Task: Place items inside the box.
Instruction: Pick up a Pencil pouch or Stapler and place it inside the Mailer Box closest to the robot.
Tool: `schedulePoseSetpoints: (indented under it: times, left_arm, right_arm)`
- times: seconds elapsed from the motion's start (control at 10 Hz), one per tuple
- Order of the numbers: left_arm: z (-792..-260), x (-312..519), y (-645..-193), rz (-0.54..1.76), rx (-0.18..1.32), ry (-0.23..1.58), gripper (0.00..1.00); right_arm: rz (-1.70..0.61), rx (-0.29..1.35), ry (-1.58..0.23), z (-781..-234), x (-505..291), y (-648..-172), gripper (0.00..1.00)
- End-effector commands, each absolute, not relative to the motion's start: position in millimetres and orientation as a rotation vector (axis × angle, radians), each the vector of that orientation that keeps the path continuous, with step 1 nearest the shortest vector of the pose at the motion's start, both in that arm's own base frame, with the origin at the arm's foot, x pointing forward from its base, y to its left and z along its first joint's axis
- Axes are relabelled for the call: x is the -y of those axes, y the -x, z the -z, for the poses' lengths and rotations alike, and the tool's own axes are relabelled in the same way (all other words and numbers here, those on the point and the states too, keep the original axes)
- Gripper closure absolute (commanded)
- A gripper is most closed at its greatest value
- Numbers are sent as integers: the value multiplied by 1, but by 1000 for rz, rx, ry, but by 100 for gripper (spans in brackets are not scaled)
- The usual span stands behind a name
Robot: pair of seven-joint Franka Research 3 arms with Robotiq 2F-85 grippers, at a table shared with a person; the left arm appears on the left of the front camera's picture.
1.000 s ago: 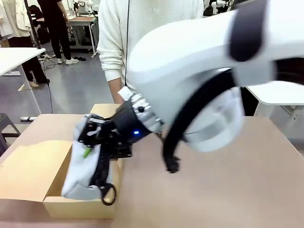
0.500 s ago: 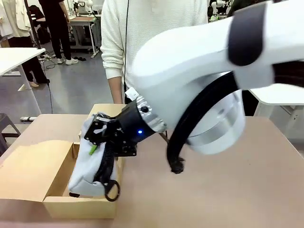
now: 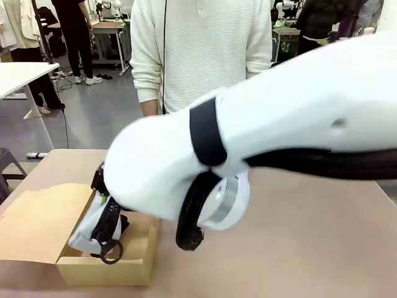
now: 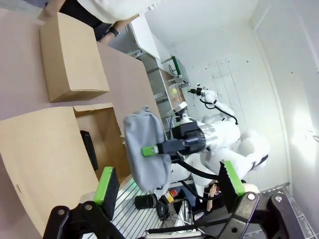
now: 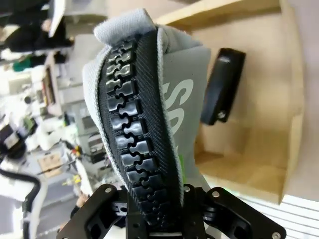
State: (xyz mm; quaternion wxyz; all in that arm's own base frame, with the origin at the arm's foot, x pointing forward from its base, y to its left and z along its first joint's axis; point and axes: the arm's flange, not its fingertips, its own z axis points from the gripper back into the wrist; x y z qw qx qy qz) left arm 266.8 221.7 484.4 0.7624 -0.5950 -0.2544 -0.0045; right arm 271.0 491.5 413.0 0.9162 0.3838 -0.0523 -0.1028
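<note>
Grey zippered pouch: soft grey fabric, with a broad black zipper of chunky teeth along the edge facing the right wrist camera. Large white lettering on its side, of which an "S" and part of another letter can be read.
Pull loop: black ring, dangling from the pouch's lower end.
Pouch position: held in the air, tilted, over the open cardboard box. Lower end dipped into the box's opening in the front view; contact with the box floor not discernible.
Right gripper: clamped tight on the pouch at its zipper edge, a finger on each side of the black teeth.
Right arm: reaching across the middle of the table to the box on the robot's left.
Box: shallow, plain brown, open at the top.
Flap lid: folded outward, lying flat to the left of the opening.
Black stapler: lying on the box floor, beyond the pouch's side.
Left gripper: fingers spread wide with nothing between them, raised and looking toward the pouch and box.
Smaller cardboard box: closed, on the table just beside the open box.
Person: in a white ribbed top, standing at the far side of the table.
</note>
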Motion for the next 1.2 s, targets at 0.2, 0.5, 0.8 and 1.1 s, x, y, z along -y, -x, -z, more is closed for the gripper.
schedulePoseSetpoints:
  times: [0.2, 0.5, 0.8, 1.1]
  left_arm:
    - [-485, -220, -264, 22, 566, 1289, 0]
    - [-485, -220, -264, 22, 566, 1289, 0]
    - [-485, -220, -264, 22, 566, 1289, 0]
    - [-485, -220, -264, 22, 566, 1289, 0]
  right_arm:
    - [291, 111, -615, -412, -531, -300, 93]
    - [268, 107, -531, -403, -542, -311, 93]
    - [241, 164, -438, -399, -556, -315, 93]
    - [206, 151, -325, -389, -567, -316, 93]
